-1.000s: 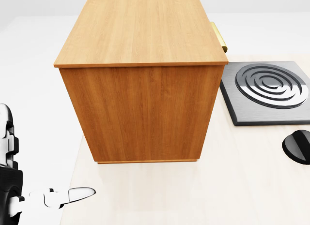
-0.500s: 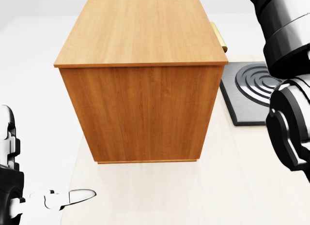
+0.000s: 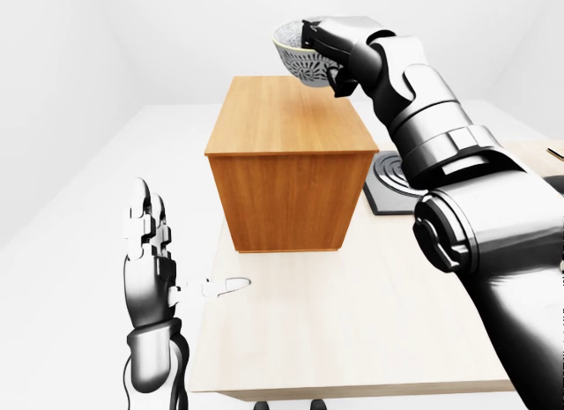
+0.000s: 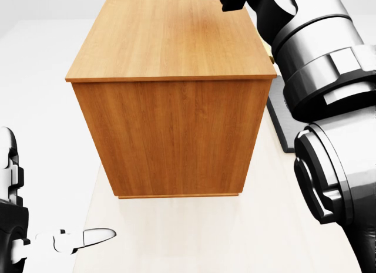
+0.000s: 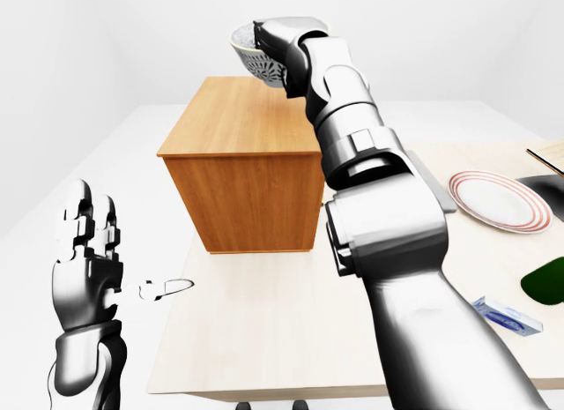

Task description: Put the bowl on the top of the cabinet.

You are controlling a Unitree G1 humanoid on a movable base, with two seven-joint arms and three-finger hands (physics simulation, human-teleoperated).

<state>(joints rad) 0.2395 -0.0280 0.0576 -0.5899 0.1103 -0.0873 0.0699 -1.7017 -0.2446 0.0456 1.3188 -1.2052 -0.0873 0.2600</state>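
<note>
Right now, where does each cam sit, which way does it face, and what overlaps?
Head view: on the head, tilted down at the cabinet and table; right arm at right edge.
Left-eye view: on the head, looking ahead; right hand grips the bowl above the cabinet; left hand raised, open.
Right-eye view: beside it, also catching a plate.
Shared: both eyes show bowl, cabinet and both arms.

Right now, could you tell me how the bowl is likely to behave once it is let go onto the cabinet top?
The bowl looks rigid, so it should keep its shape. Held above the cabinet by the right hand, it might chip if dropped. On the flat top it will probably rock briefly, then settle.
</note>
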